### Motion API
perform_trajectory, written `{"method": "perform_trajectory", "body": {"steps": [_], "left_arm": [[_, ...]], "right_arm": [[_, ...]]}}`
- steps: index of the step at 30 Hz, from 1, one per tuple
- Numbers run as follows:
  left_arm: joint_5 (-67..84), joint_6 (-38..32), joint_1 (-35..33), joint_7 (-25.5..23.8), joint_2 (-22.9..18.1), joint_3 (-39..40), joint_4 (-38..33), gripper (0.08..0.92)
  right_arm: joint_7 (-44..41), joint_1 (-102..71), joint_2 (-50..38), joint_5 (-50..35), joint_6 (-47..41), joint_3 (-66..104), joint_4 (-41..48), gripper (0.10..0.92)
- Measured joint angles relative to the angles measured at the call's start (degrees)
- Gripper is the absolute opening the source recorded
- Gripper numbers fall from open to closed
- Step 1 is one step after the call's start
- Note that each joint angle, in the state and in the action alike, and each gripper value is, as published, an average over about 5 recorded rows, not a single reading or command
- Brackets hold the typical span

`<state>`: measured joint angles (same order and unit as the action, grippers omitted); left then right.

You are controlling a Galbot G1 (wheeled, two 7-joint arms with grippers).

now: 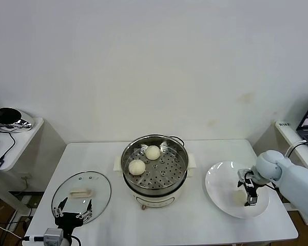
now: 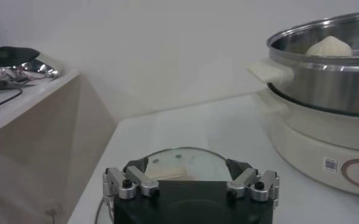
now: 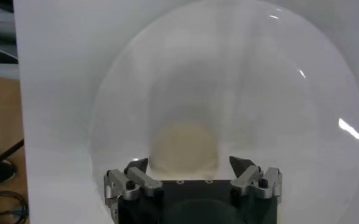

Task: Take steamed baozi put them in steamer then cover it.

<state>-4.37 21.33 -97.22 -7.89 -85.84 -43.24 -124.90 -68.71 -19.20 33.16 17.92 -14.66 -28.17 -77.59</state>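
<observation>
progress: 2 steamed baozi [image 1: 145, 159] already on the perforated tray inside the steamer [image 1: 154, 195], both toward its left-back part; pot uncovered.
left to do: 1 more bun [image 3: 184, 148] seen on the white plate [image 1: 219, 192], desk's right side; a 4th not visible anywhere. Then lid on.
right claw [image 1: 250, 190]: over the plate, fingers spread wide either side of that bun, not pinching yet, judging by wrist view. Looks like pick no. 3 is under way.
left claw [image 1: 72, 214]: spread, empty, hovering at near edge of the cover [image 1: 81, 197]; idle.
cover: glass lid lies flat on desk [image 1: 195, 225], left of steamer, handle up, apart from the pot.
around: side shelf far left w/ dark shiny object [image 1: 10, 118] & cables; laptop edge far right.
in the way: nothing btw plate & steamer; steamer side handle near the plate rim, path over it looks free.
</observation>
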Motion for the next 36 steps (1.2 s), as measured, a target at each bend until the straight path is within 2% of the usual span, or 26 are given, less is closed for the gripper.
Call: {"method": "perform_trajectory", "body": {"steps": [4, 12, 15, 22, 28, 36], "left_arm": [[-0.07, 0.06, 0.07, -0.01, 0.0, 0.05, 0.05, 0.823], [-0.21, 0.17, 0.13, -0.01, -0.07, 0.18, 0.14, 0.823], [-0.24, 0.18, 0.15, 0.0, -0.09, 0.24, 0.15, 0.823], [-0.35, 0.28, 0.91, 0.02, -0.25, 0.47, 0.43, 0.823], [-0.5, 0.31, 1.65, 0.12, -0.3, 0.56, 0.59, 0.823], [-0.77, 0.18, 1.84, 0.37, -0.62, 0.17, 0.28, 0.823]], "right_arm": [[-0.08, -0.12, -0.02, -0.07, -0.04, -0.08, 0.09, 0.77], [-0.22, -0.12, -0.32, -0.53, -0.26, -0.01, 0.19, 0.551], [-0.4, 0.26, -0.65, -0.92, -0.43, -0.04, -0.02, 0.511], [-1.39, 4.57, -2.24, -3.37, -0.79, -2.27, -1.35, 0.496], [-3.13, 14.73, -2.01, -7.65, -0.73, -7.66, -2.11, 0.5], [-6.71, 31.71, 6.03, -16.29, 3.28, -15.73, 1.72, 0.501]]}}
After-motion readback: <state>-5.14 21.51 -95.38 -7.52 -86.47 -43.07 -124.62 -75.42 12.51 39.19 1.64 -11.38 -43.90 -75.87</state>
